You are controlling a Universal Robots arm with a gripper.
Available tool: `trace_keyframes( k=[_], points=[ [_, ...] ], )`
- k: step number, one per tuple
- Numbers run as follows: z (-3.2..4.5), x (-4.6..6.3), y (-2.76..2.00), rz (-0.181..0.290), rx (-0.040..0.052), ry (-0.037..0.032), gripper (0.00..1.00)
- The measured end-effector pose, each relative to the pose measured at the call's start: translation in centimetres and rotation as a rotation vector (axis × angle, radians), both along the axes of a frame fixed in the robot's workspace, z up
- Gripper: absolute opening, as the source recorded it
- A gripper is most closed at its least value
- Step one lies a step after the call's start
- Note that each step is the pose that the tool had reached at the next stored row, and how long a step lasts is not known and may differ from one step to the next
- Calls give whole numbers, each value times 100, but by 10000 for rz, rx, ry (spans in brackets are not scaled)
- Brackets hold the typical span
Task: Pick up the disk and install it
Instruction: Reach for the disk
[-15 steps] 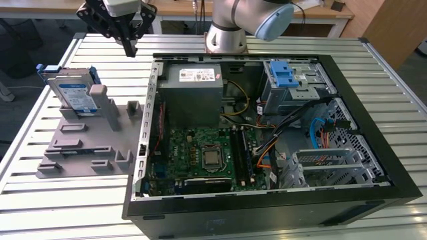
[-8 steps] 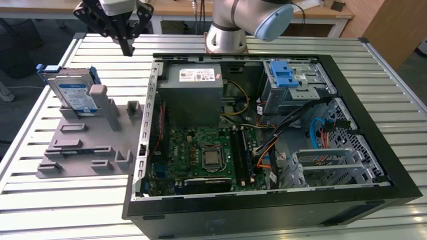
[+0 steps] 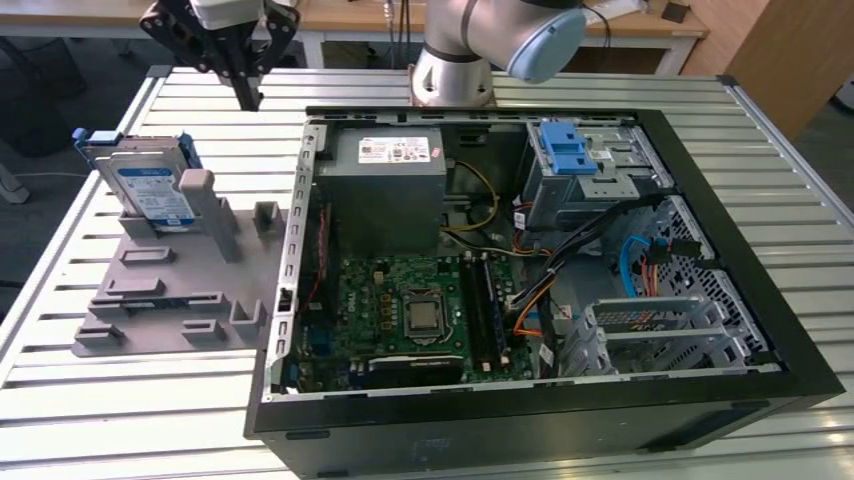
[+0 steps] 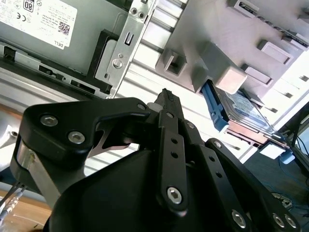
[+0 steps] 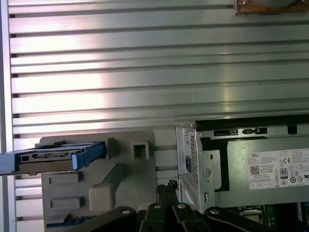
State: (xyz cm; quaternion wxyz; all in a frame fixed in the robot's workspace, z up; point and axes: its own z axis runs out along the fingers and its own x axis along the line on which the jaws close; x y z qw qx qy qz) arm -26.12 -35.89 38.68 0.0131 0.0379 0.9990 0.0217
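in the exterior view our tool [image 3: 247, 95] hangs narrow and empty near the disk [image 3: 144, 185], which stands in a grey holder [image 3: 160, 300] on the tabletop [image 3: 134, 420]. in the second wrist view the fingertips [image 4: 166, 104] meet. in the first wrist view the disk [image 5: 53, 157] lies edge-on, so we judge squaring up to it matters.

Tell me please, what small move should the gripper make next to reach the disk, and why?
Probably shift the gripper toward the exterior view's left, until it is over the disk. It is shut and empty, hanging above the slatted table, while the disk stands apart in the grey holder.
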Motion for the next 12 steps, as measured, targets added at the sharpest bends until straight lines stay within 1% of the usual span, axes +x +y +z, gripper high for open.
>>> trace_keyframes(
  k=[12],
  points=[
    [-4, -93, 41, 0, -1, 1, 11]
  ],
)
